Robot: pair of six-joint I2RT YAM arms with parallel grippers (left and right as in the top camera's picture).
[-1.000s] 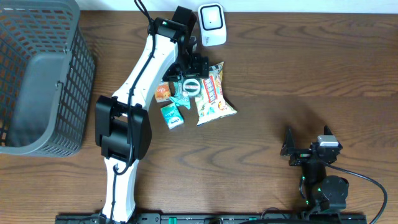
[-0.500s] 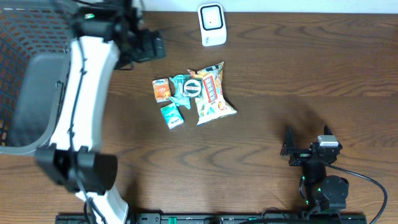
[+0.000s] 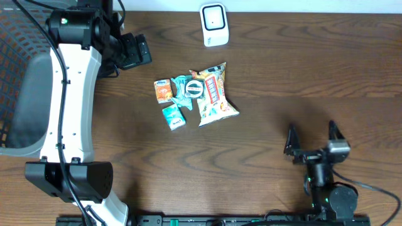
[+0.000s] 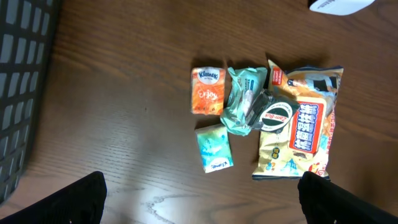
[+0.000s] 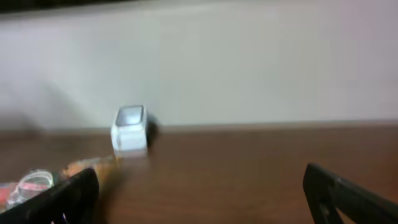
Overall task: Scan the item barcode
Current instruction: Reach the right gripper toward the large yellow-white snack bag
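Swung away from the pile over the last second, the left gripper (image 3: 139,51) now hangs beside the basket (image 3: 9,37). Its jaws are spread wide and hold nothing. The right gripper (image 3: 311,132) has tipped slightly, equally wide open and empty, with bare table (image 3: 282,75) all round it.

Seen from the left wrist, open wood lies directly under and between the fingers, and the basket's mesh wall runs close along the left finger's side. Ahead of that gripper, well apart from it, the items sit bunched together. An orange tissue pack (image 4: 207,91) is nearest its left side, with a teal tissue pack (image 4: 214,147) just below it. A crumpled green wrapped pack (image 4: 239,99) touches both the orange pack and a round black-and-white disc (image 4: 278,114). The disc overlaps the snack bag (image 4: 298,137), a yellow-orange pouch lying flat with red lettering; its print is too small to pick out a barcode. The white scanner (image 3: 213,24) stands upright beyond the pile, toward the left gripper's right finger side. From the right gripper it is far ahead and left, against the wall.
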